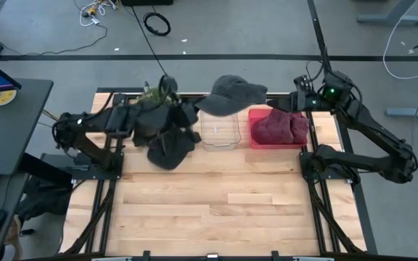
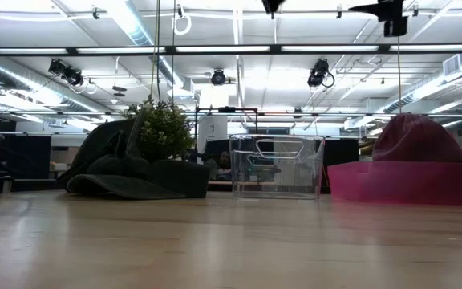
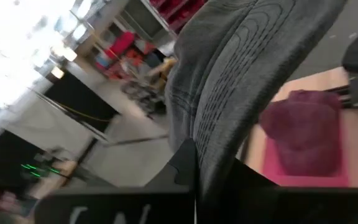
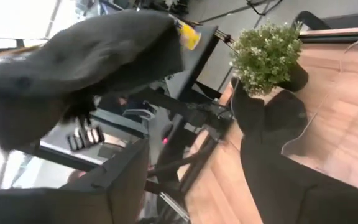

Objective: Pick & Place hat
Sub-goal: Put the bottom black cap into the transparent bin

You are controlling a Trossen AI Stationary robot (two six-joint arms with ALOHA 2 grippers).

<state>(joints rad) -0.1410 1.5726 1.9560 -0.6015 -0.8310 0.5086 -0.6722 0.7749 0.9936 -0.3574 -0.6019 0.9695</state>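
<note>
High view: grey cap [image 1: 231,94] hangs in the air at the far edge of the table, over the back rim of the clear bin [image 1: 220,129]. Both arms reach toward it from opposite sides. Left wrist view shows the cap brim [image 3: 247,68] running straight down between the left gripper [image 3: 194,186] fingers, so I judge the left claw closed on the cap. Right gripper [image 1: 300,98] sits just beside the cap's other edge; it is spread, not gripping.

Step in hand, as I read it: carry phase, cap lifted, not yet placed. Next move calls for closing the right gripper on it, to take it from the left.

Red bin [image 1: 276,138] holds a maroon hat [image 1: 280,125]; dark hats [image 1: 169,141] lie piled by the potted plant [image 1: 153,94].

No brand, label or writing readable in any view
</note>
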